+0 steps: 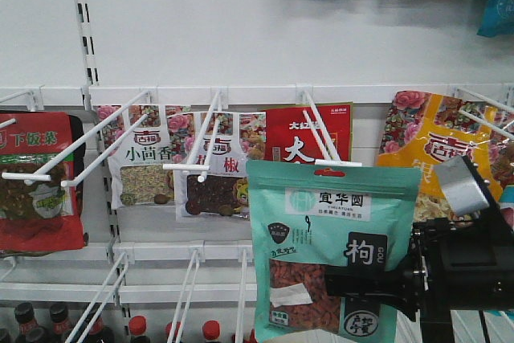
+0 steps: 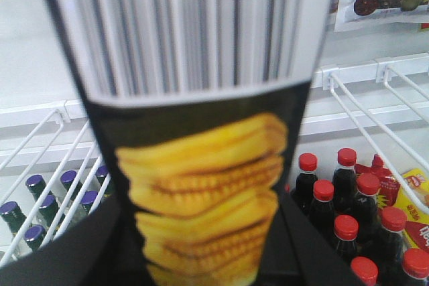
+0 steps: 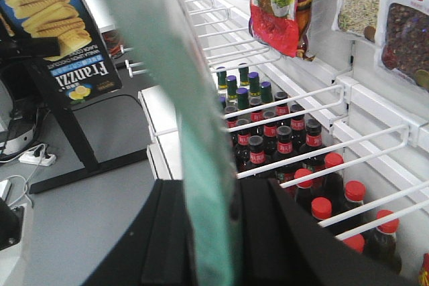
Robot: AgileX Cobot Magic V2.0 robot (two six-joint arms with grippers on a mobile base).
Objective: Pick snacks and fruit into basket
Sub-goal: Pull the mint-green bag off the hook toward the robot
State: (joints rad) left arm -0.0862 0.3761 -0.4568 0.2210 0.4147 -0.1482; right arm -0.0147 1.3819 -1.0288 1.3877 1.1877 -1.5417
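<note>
A teal snack pouch [image 1: 321, 230] with a clear window of red berries hangs in front of the shelf. My right gripper [image 1: 365, 287] is shut on its lower right part. In the right wrist view the pouch [image 3: 194, 132] runs edge-on between the black fingers [image 3: 295, 232]. My left gripper [image 2: 208, 262] is shut on a black wafer snack pack [image 2: 201, 185] printed with yellow wafers and a barcode. That pack [image 3: 57, 31] also shows at the upper left of the right wrist view. The fruit and the basket are out of view.
More pouches hang on white wire pegs [image 1: 80, 150]: a red one [image 1: 36, 190] at left, two flowered ones [image 1: 144, 166], a red one [image 1: 309, 138] and an orange one [image 1: 426, 158]. Red-capped dark bottles [image 2: 348, 205] fill the lower shelf [image 3: 295, 152]. A black stand [image 3: 67, 132] rises from the grey floor.
</note>
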